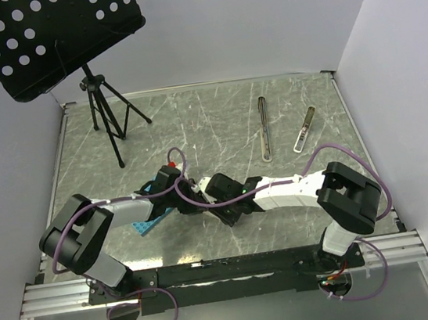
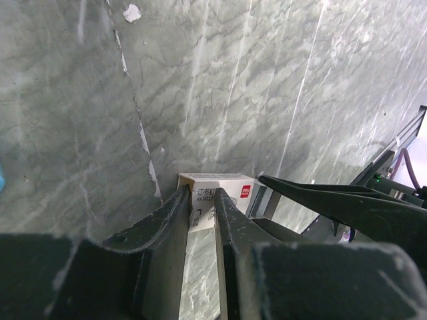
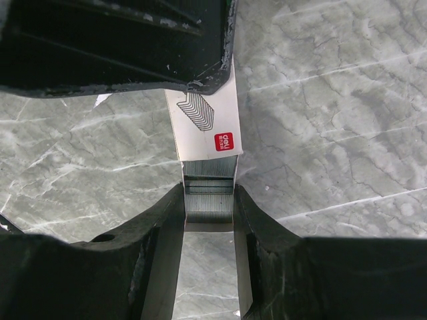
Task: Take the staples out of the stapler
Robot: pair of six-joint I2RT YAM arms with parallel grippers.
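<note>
A small white staple box [image 2: 220,193] with a red logo is held between my two grippers at the table's middle [image 1: 199,185]. My left gripper [image 2: 200,200] is shut on the box's white sleeve. My right gripper [image 3: 208,200] is shut on the box's inner tray [image 3: 208,190], which is partly drawn out and shows rows of grey staples. The white sleeve [image 3: 203,127] runs up to the left gripper's fingers [image 3: 133,40]. The stapler [image 1: 305,129], slim and dark with a pale end, lies at the back right, far from both grippers.
A longer slim grey bar [image 1: 263,126] lies left of the stapler. A blue studded plate [image 1: 148,225] lies under the left arm. A black perforated music stand [image 1: 55,35] on a tripod [image 1: 105,115] stands at the back left. A small white scrap [image 2: 132,12] lies on the table.
</note>
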